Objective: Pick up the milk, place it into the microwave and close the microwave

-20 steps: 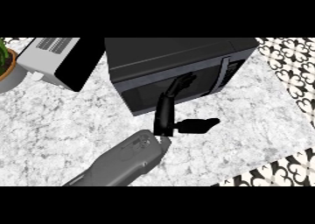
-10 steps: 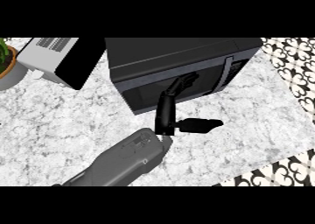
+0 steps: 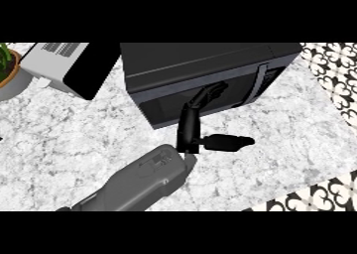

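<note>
Head view, left to right. At the far left edge, a potted plant stands on the marble table. Beside it sits a grey-and-black toaster oven. At centre, the black microwave stands with its door shut, its control strip toward the right side. One grey forearm rises from the lower edge; which arm it is cannot be told. Its black hand is open, straight fingers resting against the microwave door, thumb pointing right. The milk is not visible.
</note>
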{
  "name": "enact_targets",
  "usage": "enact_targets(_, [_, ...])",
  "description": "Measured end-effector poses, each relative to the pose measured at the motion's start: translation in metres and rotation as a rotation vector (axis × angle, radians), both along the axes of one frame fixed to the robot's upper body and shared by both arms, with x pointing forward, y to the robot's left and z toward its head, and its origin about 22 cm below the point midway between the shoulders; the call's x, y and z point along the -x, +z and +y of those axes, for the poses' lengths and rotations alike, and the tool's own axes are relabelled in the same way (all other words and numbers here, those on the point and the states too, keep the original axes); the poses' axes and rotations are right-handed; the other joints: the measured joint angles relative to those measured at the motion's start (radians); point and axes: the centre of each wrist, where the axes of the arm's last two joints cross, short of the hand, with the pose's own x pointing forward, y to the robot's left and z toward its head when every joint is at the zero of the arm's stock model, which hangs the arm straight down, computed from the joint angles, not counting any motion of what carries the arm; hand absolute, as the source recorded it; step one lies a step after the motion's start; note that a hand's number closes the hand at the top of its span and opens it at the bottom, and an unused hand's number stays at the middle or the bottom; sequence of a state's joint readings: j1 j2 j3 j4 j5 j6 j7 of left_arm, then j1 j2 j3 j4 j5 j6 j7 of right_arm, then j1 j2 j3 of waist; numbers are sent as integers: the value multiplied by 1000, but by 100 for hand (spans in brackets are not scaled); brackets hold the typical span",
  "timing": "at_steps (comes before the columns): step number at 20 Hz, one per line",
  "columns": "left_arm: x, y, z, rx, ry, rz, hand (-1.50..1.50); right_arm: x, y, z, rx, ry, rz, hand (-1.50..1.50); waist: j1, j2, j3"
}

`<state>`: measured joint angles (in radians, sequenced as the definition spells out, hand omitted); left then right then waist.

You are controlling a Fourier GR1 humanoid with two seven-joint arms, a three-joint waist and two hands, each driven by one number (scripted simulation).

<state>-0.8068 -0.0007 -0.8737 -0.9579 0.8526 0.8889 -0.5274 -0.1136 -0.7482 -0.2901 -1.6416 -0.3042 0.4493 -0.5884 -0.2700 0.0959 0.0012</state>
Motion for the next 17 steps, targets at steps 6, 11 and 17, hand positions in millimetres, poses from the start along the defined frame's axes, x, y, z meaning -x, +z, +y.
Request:
enact_targets(6, [-1,1,-2,5,-14,-17,-150,-7,-29,4,-153,84,118,-150,9,8,1])
enact_targets(11, [-1,0,-1,12,-12,-24,-150,-12,-34,1,-208,110,170,-150,7,7,0])
enact_targets(17, [-2,-1,-1,20,-12,-32,-150,-18,-32,-5,-248,126,204,-150,5,8,1])
